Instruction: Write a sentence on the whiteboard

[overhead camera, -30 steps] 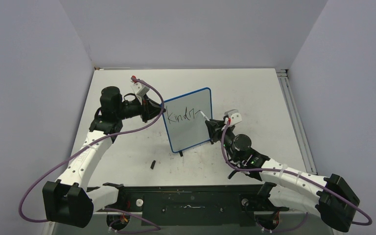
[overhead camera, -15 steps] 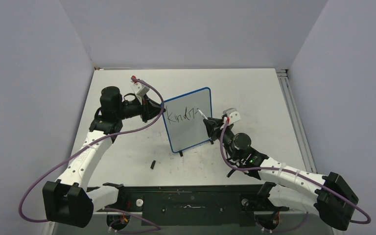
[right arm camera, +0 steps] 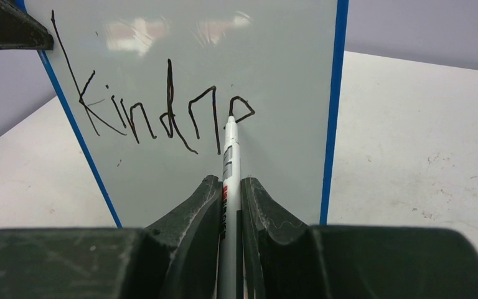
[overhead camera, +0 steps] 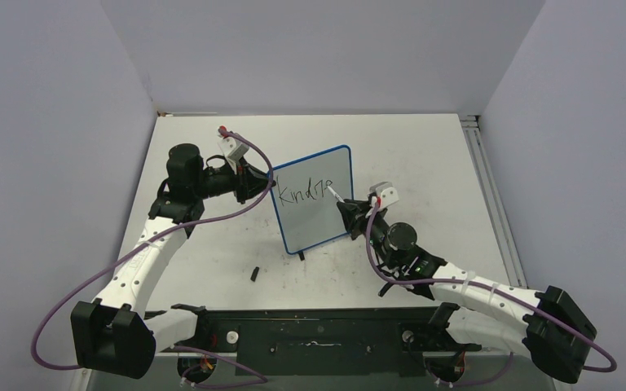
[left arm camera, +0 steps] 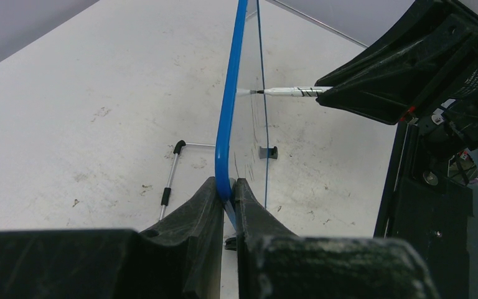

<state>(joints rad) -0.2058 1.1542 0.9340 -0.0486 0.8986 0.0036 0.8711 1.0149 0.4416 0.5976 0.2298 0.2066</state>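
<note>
The whiteboard (overhead camera: 319, 218) with its blue frame stands upright mid-table. My left gripper (overhead camera: 265, 183) is shut on its left edge; the left wrist view shows both jaws pinching the blue frame (left arm camera: 226, 137) edge-on. My right gripper (overhead camera: 349, 210) is shut on a white marker (right arm camera: 229, 168), whose tip touches the board face (right arm camera: 274, 62). The sentence (right arm camera: 143, 115) reads "Kindn" in black, with a small loop of a further letter at the marker tip. The marker also shows in the left wrist view (left arm camera: 289, 92), meeting the board.
A small black marker cap (overhead camera: 255, 274) lies on the table in front of the board. One black board foot (overhead camera: 301, 255) rests on the table. A thin metal stand leg (left arm camera: 170, 179) lies behind the board. Grey walls enclose the table.
The right gripper has moved the marker slightly left along the board, and a new loop stroke has appeared after "Kindn". The left arm and board have not moved.
</note>
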